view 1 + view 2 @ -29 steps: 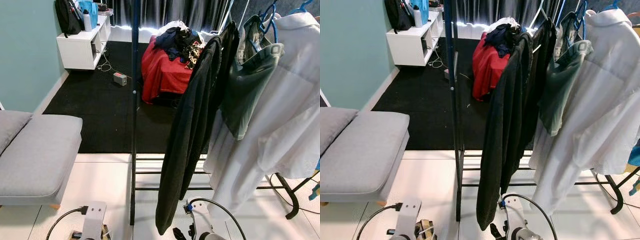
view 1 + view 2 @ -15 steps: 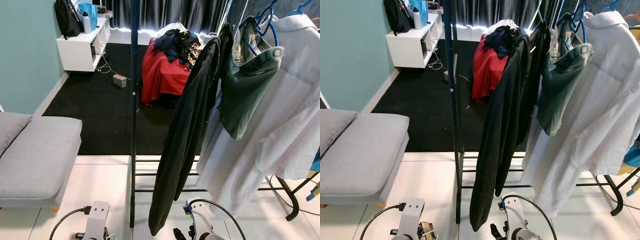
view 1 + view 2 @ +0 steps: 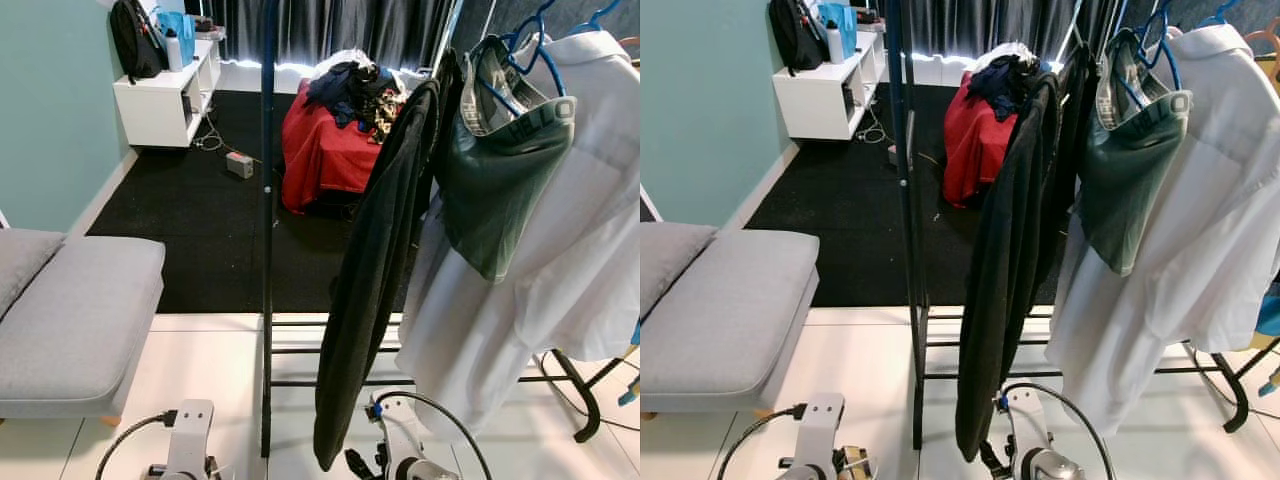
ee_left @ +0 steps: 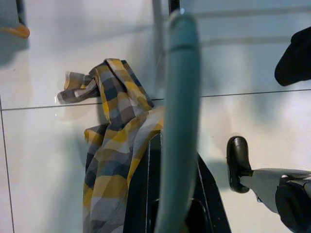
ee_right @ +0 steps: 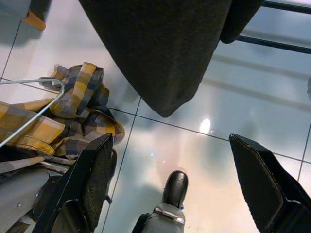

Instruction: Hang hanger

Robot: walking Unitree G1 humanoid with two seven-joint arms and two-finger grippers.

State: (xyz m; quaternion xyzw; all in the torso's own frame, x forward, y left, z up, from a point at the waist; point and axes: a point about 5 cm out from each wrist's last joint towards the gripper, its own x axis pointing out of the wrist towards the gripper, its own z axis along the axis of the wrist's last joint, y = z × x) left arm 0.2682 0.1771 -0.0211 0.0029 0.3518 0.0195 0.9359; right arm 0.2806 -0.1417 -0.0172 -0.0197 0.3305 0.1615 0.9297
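Observation:
In the left wrist view my left gripper is shut on a teal hanger, low over the white floor. A yellow and grey plaid shirt droops from that hanger. My right gripper is open, its fingers far apart, just under the hem of a black coat. The plaid shirt and a thin hanger wire lie beside it. The coat hangs on a clothes rack with a dark upright pole, next to a green shirt on a blue hanger and a white shirt.
A grey bench stands at the left. Beyond the rack lie a black rug, a red-covered pile of clothes and a white shelf. The rack's foot juts out at the right. My own foot is below the right gripper.
The black coat and green shirt have swung on the rack, and the view has shifted slightly. Both arms stay low at the bottom edge.

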